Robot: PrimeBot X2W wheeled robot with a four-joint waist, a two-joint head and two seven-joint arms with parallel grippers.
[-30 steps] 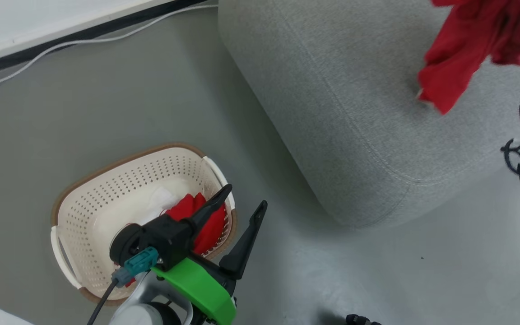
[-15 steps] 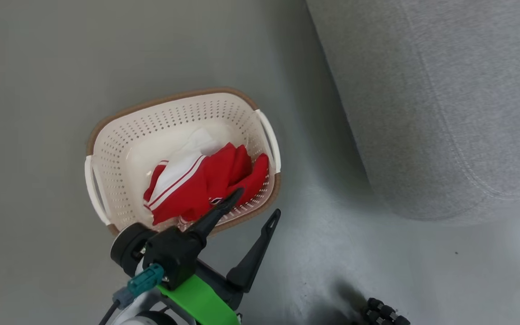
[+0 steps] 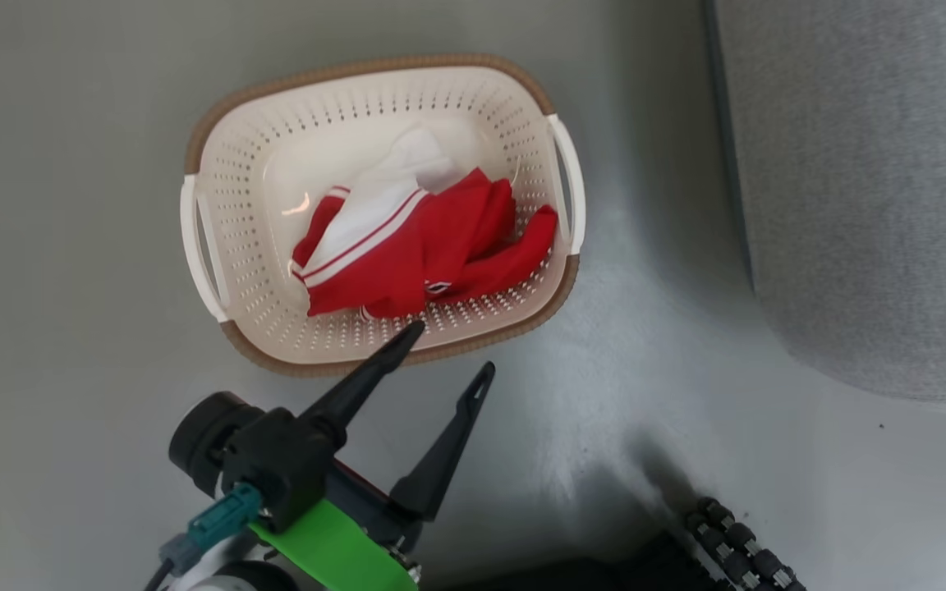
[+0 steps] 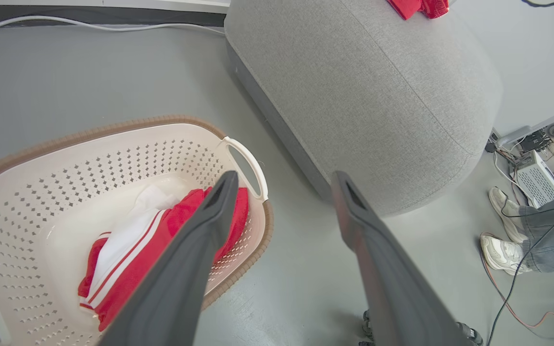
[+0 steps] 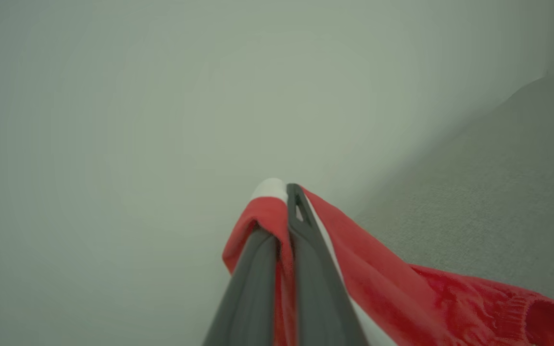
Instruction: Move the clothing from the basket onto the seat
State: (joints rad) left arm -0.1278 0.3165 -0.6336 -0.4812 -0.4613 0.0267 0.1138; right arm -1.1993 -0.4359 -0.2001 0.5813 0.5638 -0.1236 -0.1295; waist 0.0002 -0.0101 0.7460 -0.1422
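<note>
Left gripper [image 3: 451, 348] is gaping empty by cream perforated plastic basket [image 3: 374, 64] | right gripper [image 5: 283, 214] is clamping soft red white-trimmed garment [image 5: 383, 283]

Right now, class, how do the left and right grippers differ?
Left gripper is open; right gripper is shut. Left holds nothing; right grips a red garment. Left hangs by the basket; right is near the seat. Both have long dark fingers.

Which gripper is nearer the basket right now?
Left. The left gripper hangs open just outside the basket, one fingertip over its near rim. The right gripper is shut on a red garment over by the seat.
</note>
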